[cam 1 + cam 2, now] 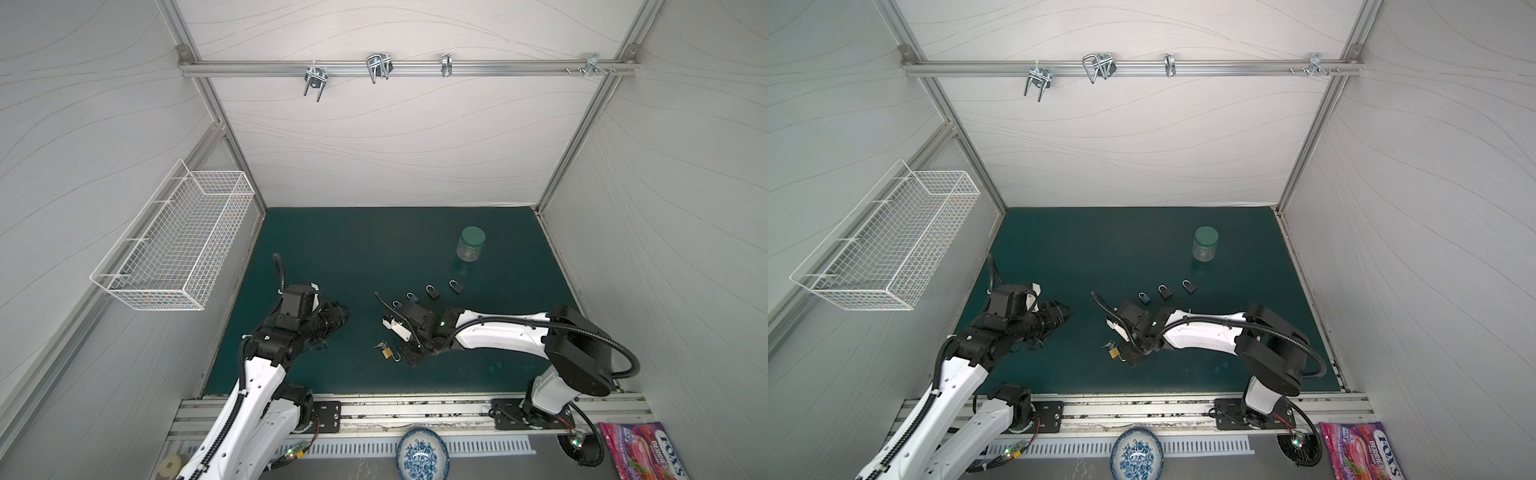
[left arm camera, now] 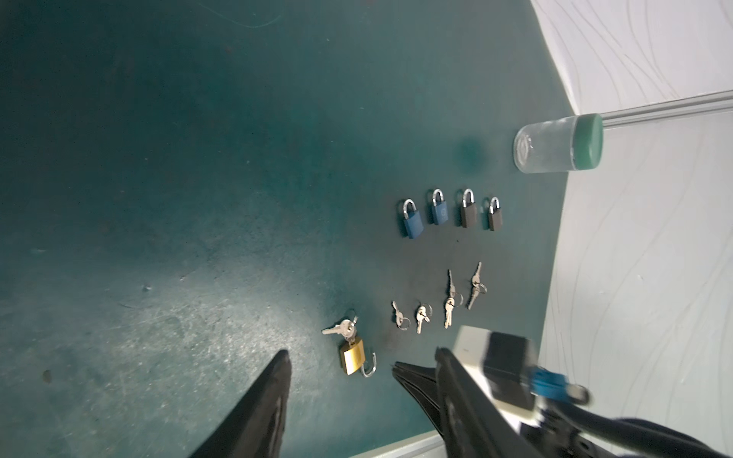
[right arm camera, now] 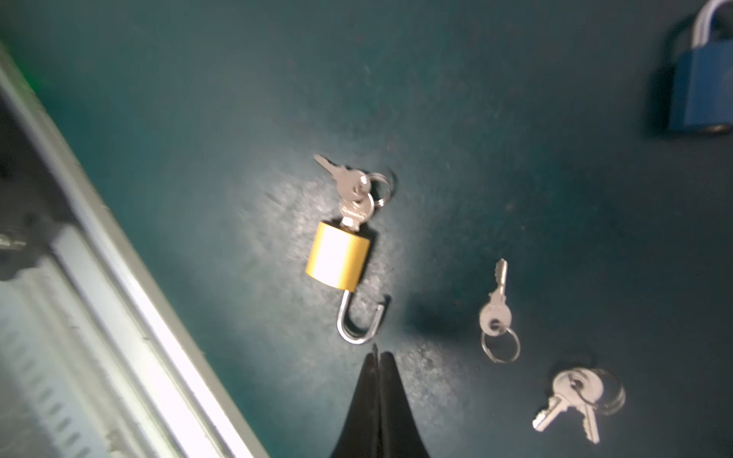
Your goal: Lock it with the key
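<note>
Lying near the front middle of the desk, the brass padlock is showing its shackle sprung open. The free leg is standing clear of the body, and the key is sitting in the keyhole at the opposite end, its ring and a spare trailing off to the left. The right gripper is hovering just beside the curve of the shackle, its fingers pressed together into one closed wedge and holding nothing. The left gripper is waiting off to the left and a little farther back, its fingers parted and empty.

To my eye the step in hand is closing the shackle, and it is asking for two things. The body is needing a brace, since a loose lock is likely going to skid under a push, and the free leg is needing lining up with its hole before any pressing. The open left fingers are looking well placed for pinching the body across its flat faces, keeping off the key. The closed right tip should then be nudging the shackle's curve straight along the lock's length, gently, never sideways. Only after that is the key worth turning.

Loose key sets are lying close on the right, where a careless sweep could scatter them. The row of other padlocks and the jar are sitting farther back, well apart.
</note>
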Controlling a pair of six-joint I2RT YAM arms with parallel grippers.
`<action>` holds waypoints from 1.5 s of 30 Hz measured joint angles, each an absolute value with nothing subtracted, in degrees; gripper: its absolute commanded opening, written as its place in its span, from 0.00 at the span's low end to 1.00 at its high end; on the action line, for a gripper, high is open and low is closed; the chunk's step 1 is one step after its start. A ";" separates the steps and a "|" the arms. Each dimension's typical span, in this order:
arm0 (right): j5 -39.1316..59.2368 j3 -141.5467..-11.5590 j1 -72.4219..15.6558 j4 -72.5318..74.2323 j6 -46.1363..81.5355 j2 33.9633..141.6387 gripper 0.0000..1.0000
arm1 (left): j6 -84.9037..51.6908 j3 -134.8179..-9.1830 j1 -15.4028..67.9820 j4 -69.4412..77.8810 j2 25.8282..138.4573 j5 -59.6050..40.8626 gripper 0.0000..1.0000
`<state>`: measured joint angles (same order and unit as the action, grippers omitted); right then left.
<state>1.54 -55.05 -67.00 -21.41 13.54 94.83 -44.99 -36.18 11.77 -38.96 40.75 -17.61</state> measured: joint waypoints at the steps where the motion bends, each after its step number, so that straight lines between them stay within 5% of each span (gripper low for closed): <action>1: 0.93 -55.48 -67.26 -22.28 13.47 95.48 0.00 | -44.99 -36.18 11.70 -38.98 40.53 -17.80 0.59; 27: 3.57 -66.81 -71.66 -20.34 12.99 108.31 0.00 | -40.47 -46.09 -0.38 -49.87 33.19 -16.01 0.61; 35: 5.15 -58.92 -70.08 -16.05 5.06 99.72 0.00 | -40.38 -44.71 -0.38 -49.45 33.12 -17.39 0.65; 41: 7.46 -57.28 -66.24 -14.96 -8.05 91.31 0.19 | -42.83 -38.35 -0.86 -44.10 36.25 -22.83 0.66; 45: 9.43 -59.33 -64.05 -15.44 -15.94 94.04 0.23 | -45.34 -34.57 -3.42 -40.16 37.56 -27.44 0.66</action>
<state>9.43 -59.33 -64.05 -15.44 -15.94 94.04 -45.34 -34.57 -3.42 -40.16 37.56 -27.44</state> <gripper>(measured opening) 0.221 0.656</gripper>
